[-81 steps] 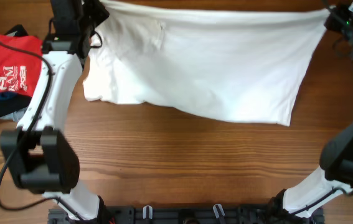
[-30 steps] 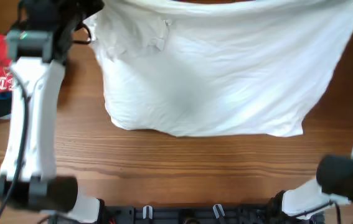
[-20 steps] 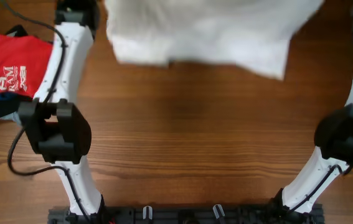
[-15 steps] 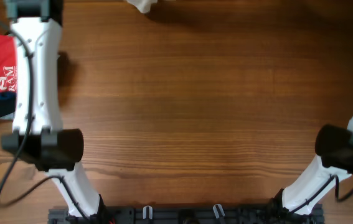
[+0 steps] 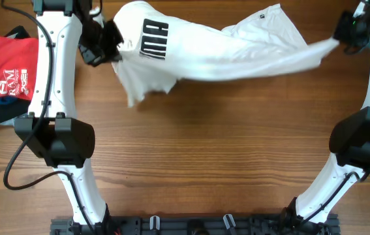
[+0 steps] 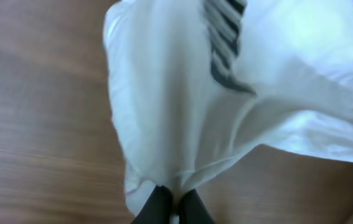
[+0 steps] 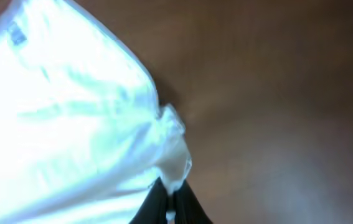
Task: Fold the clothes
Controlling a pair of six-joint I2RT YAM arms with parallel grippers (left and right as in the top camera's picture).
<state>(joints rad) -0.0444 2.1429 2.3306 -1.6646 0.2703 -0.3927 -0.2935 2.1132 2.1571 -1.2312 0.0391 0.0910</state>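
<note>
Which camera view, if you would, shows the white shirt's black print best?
Overhead: the black print on the white shirt shows most fully there. The left wrist view catches only blurred stripes of it; the right wrist view shows none.

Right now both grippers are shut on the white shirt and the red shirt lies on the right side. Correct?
Not quite: the red shirt lies on the left side, beside the left arm, as the overhead view shows. The rest stands: the left gripper and the right gripper are each shut on the white shirt.
</note>
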